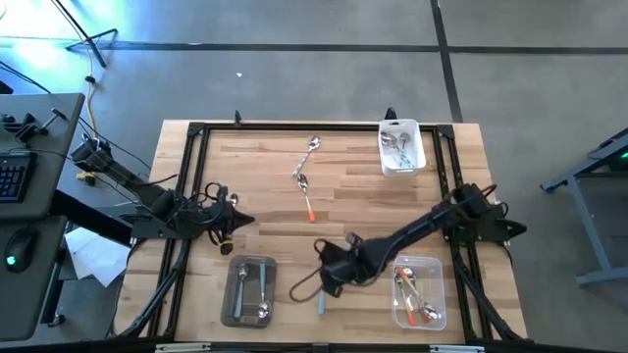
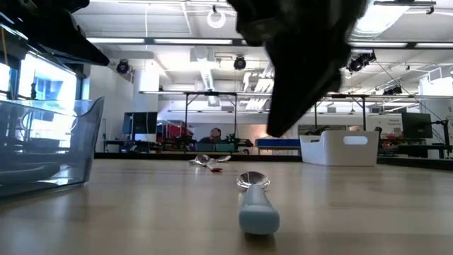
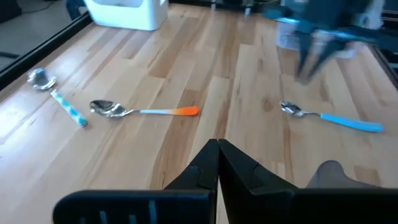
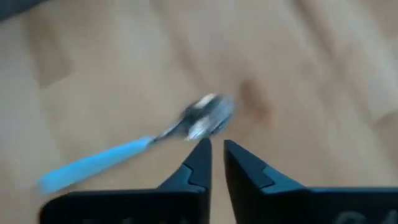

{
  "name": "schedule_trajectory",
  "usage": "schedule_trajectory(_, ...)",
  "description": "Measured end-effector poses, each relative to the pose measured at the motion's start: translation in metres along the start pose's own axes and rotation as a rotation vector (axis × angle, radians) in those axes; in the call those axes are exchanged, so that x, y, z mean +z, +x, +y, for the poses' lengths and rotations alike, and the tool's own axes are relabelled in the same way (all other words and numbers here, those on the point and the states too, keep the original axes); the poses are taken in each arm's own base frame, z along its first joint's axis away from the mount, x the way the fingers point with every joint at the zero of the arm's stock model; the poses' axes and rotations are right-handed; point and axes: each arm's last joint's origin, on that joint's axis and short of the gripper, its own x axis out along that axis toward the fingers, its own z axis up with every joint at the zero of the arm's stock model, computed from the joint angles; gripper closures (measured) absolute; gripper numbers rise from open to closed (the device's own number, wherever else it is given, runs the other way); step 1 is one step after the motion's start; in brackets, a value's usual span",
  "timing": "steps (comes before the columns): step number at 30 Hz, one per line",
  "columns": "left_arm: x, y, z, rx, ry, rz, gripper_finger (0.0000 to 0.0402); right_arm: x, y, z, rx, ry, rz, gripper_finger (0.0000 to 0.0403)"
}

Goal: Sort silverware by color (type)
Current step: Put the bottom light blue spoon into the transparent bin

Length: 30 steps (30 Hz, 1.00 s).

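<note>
The left gripper [image 3: 218, 149] is closed over the wooden table [image 3: 186, 74]; ahead lie an orange-handled spoon [image 3: 143, 111], two blue-handled spoons [image 3: 331, 117] [image 3: 59, 99] — and a blurred dark arm [image 3: 329, 31], probably the right one.

No text, label, brand, number or sign can be read on the table, the tubs, the spoons, the arms or in the room behind.

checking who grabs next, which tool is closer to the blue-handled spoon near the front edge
Right. The right tool hovers right beside the blue-handled spoon, its tips near the spoon's bowl. The left tool waits farther off, toward the table's left side.
</note>
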Motion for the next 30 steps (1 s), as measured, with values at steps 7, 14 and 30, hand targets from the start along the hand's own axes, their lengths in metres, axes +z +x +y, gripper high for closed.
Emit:
schedule_trajectory(7,0.0,0.0,0.001,0.021,-0.003,-0.011,0.0401,-0.021,-0.006,0.024,0.049,0.255,0.031,0.0298)
schedule_trajectory(14,-0.001,0.0,0.002,0.025,0.008,0.002,0.0401,-0.017,0.022,0.025,0.031,0.338,-0.035,0.0274)
schedule_trajectory(30,-0.003,0.0,0.001,0.009,0.026,0.022,0.0401,-0.008,0.041,0.007,-0.093,0.287,-0.036,0.0274)
